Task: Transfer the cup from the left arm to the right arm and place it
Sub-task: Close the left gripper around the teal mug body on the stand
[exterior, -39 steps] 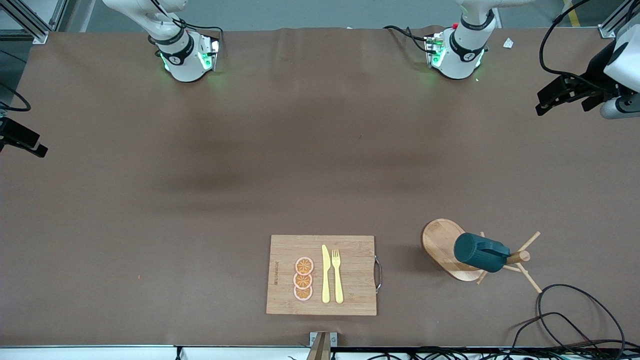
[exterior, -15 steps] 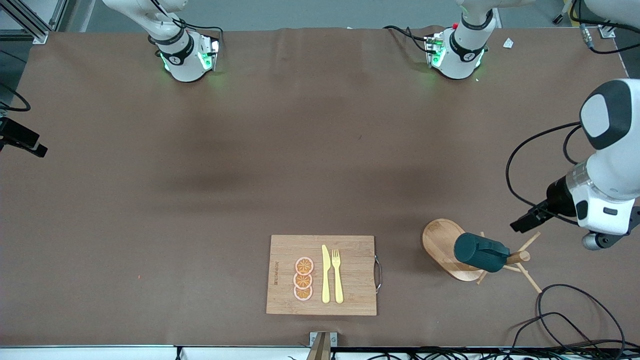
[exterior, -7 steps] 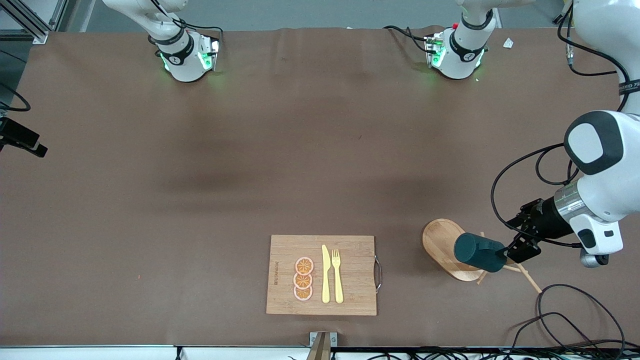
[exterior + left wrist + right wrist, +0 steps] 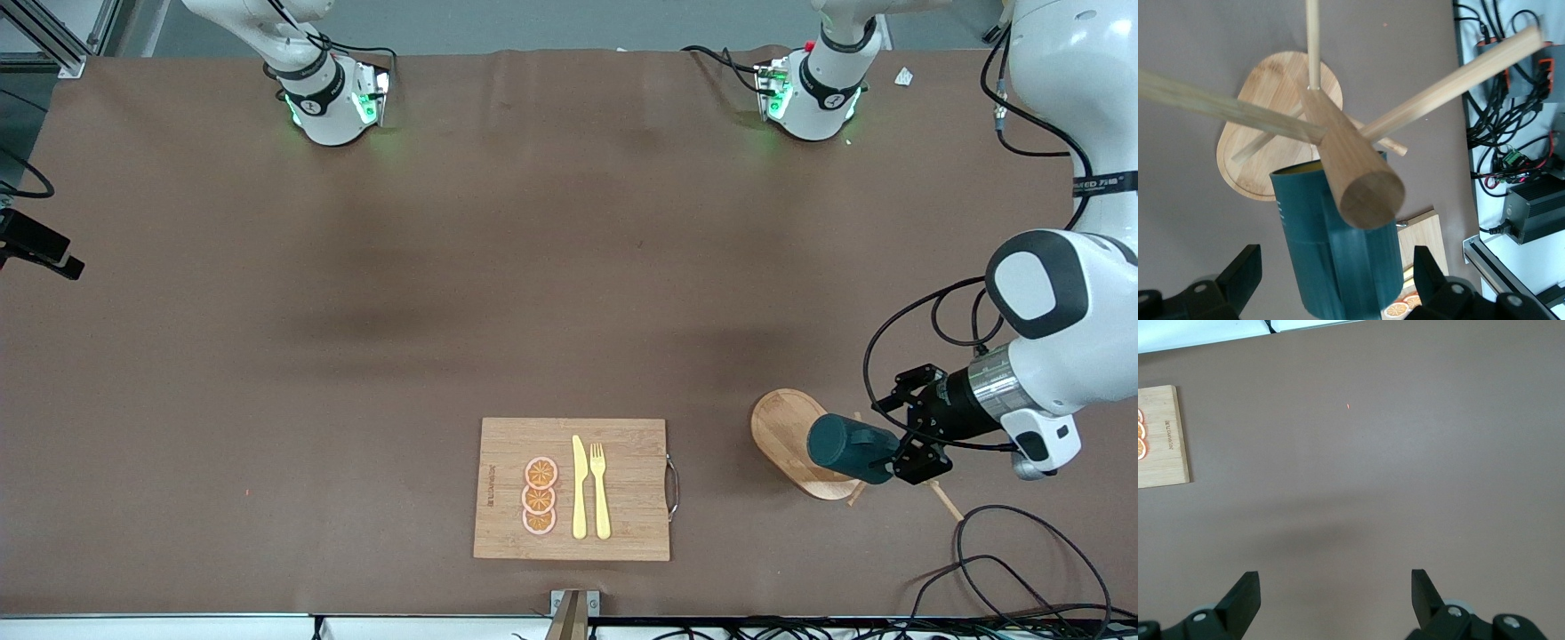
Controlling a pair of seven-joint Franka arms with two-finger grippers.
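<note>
jaws spread, the left gripper [image 4: 900, 452] flanks the cup [image 4: 849, 448] hung on the wooden rack [image 4: 787, 427]; the right gripper [image 4: 1335, 600] waits, also spread.

The cup [image 4: 852, 449] is dark teal-green with a tan-gold inside, hung tilted on a peg of the wooden mug tree [image 4: 787, 434], over its oval base, toward the left arm's end of the table.

The cup [image 4: 851, 449] hung on the mug rack [image 4: 791, 442], between the left gripper's [image 4: 900, 446] spread fingers. The cutting board [image 4: 622, 444] lay well apart from that gripper, toward the right arm's end.
</note>
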